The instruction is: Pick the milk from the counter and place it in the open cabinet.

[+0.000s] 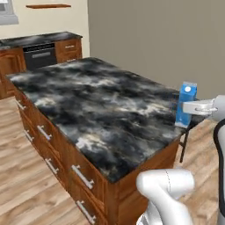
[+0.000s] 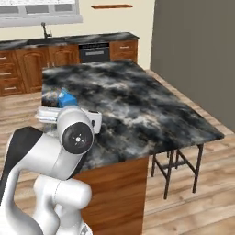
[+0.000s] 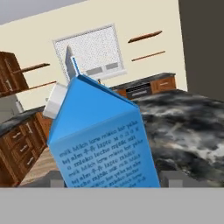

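The milk (image 3: pixel 103 144), a blue gable-topped carton with a white cap and dark print, leans between my two fingertips in the hand view. From the left base view the milk (image 1: pixel 186 104) is held upright in the air in front of the right corner of the marbled counter (image 1: pixel 101 105), and my gripper (image 1: pixel 193 107) reaches in from the right, shut on its middle. In the right base view only its blue top (image 2: pixel 68 97) shows behind my arm. A reddish-brown wall cabinet (image 3: pixel 8 72) sits at the left of the hand view; I cannot tell whether it is open.
The island has drawers with silver handles (image 1: pixel 82 176) on its near side. A back counter with a dark oven (image 1: pixel 39 55) runs along the far wall under a window (image 2: pixel 39 11). A black stool frame (image 2: pixel 176 167) stands under the island's right end.
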Robot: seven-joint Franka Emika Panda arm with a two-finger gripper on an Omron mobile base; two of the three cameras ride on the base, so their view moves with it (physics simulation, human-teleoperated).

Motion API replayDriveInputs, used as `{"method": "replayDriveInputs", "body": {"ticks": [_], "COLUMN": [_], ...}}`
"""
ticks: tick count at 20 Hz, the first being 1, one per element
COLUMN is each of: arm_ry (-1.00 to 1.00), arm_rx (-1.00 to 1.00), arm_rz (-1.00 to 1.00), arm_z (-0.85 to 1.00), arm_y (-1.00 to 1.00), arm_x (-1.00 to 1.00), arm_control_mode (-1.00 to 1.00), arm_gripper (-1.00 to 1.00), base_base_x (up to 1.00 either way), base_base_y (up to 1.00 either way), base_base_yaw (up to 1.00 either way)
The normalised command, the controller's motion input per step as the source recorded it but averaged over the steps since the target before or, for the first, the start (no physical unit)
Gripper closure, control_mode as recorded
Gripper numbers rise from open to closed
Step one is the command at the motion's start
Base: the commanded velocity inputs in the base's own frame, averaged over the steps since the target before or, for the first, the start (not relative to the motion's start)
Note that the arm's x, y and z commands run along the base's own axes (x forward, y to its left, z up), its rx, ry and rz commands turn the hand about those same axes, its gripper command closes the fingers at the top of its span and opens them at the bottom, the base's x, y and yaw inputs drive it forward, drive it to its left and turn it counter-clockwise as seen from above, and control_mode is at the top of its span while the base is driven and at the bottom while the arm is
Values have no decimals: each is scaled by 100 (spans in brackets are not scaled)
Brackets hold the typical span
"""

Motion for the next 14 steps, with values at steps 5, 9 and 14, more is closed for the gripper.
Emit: {"method": "replayDriveInputs", "body": {"ticks": [5,9,14], "arm_ry": [0,0,0], "arm_rx": [0,0,0], "arm_rz": [0,0,0], "arm_z": [0,0,0], "arm_y": [0,0,0], "arm_x": [0,0,0], "arm_control_mode": [100,100,100], "arm_gripper": [100,100,100], "base_base_x": [0,0,-1], "base_base_y": [0,0,1], "base_base_yaw": [-96,-94,-90]}}
